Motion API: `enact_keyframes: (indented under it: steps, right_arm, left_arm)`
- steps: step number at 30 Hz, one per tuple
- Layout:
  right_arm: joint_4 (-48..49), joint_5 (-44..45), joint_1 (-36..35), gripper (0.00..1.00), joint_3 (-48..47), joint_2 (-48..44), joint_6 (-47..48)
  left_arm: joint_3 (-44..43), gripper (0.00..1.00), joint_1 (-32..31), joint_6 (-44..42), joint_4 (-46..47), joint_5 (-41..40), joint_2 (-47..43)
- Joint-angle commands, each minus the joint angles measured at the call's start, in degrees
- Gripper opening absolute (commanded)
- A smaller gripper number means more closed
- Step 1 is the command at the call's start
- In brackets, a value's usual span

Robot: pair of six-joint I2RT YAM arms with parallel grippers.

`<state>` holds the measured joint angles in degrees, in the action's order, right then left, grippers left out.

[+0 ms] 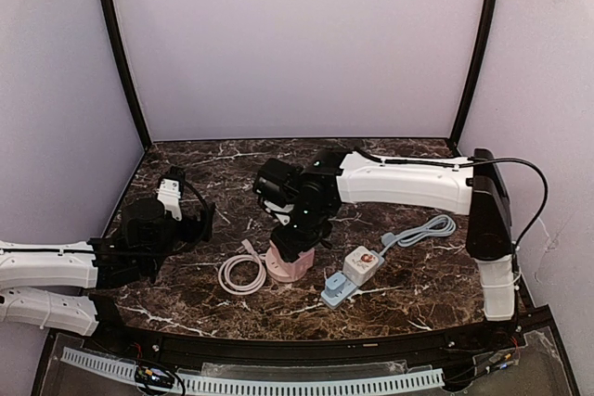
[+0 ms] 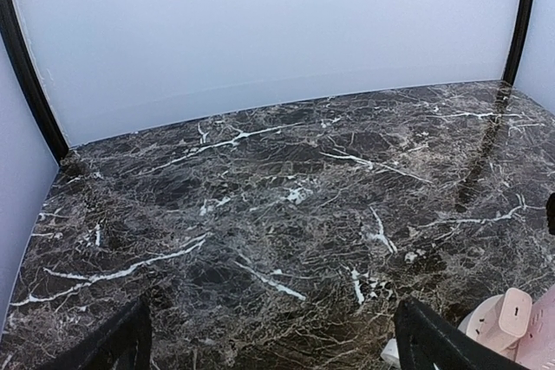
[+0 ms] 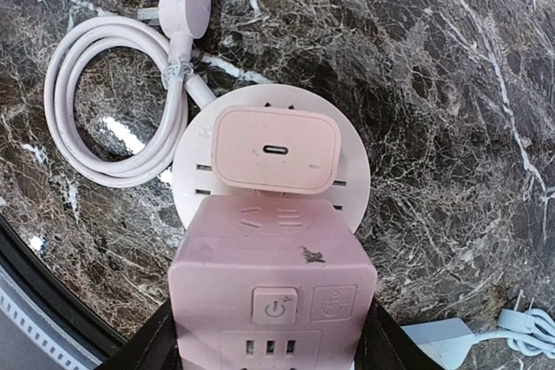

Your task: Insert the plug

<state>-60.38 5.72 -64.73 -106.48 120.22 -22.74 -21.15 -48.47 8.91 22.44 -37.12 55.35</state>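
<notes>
Okay, right gripper [image 3: 270, 340] is clamped on the pink cube socket [image 3: 273, 266], with dark fingers [image 3: 147, 348] pressed to both its sides, near the table's middle. The cube's facing side shows a power button and a row of slots. Just beyond it is a round pink disc [image 3: 192, 149] with slots. A pink adapter [image 3: 276, 151] sits flat against that disc, one small oval port facing the wrist camera. Can't tell if the adapter is fully seated.

The pink plug [image 3: 185, 2] lies on the marble table [image 3: 434, 84], apart from the cube, metal prongs showing at its far side. Its pink cable [image 3: 78, 110] is coiled just beside the disc and tied at one spot.

The left gripper [image 1: 200, 220] has its jaws wide apart, nothing between them, over bare marble left of the coil.

A white-and-blue power strip [image 1: 353, 275] lies right of the cube, and its grey cord [image 1: 422, 229] loops off toward the right arm.
</notes>
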Motion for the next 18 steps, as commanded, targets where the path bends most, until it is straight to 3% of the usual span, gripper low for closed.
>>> enact_keyframes:
  steps: [1, 18]
  right_arm:
    - [-2.24, 1.86, -0.24, 0.0, 1.01, 5.92, 1.41]
    - [-2.51, 3.07, -2.02, 0.0, 1.45, 8.71, 1.41]
  left_arm:
    - [1.29, 0.97, 0.31, -0.86, 0.93, -0.13, -1.25]
    - [1.68, 0.98, 0.26, -1.02, 0.81, 0.12, -2.12]
